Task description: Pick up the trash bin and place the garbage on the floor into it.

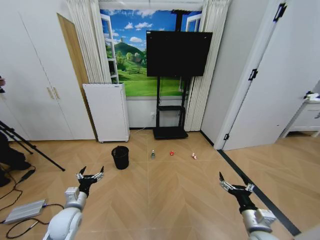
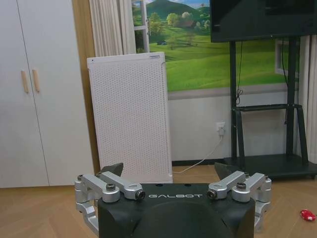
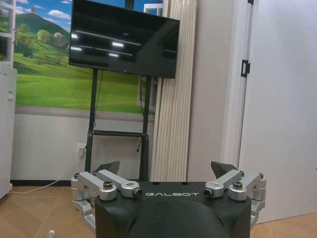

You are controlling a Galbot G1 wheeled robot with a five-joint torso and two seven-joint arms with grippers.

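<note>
While both grippers, left [image 1: 90, 176] and right [image 1: 236, 187], hang spread and empty, the small black round mesh trash bin [image 1: 120, 157] stands upright ahead, seemingly nearer the left.

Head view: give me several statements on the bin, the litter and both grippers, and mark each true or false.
1. The trash bin stands upright on the floor. True.
2. The left gripper holds the bin. False: its jaws are open and empty, well short of it.
3. Three litter items, bottle, can and wrapper, lie in a row beside the bin. True.
4. The right gripper is shut on the can. False: it is open, holding nothing.
5. The bin lies behind the white appliance. False: it stands in front.
</note>
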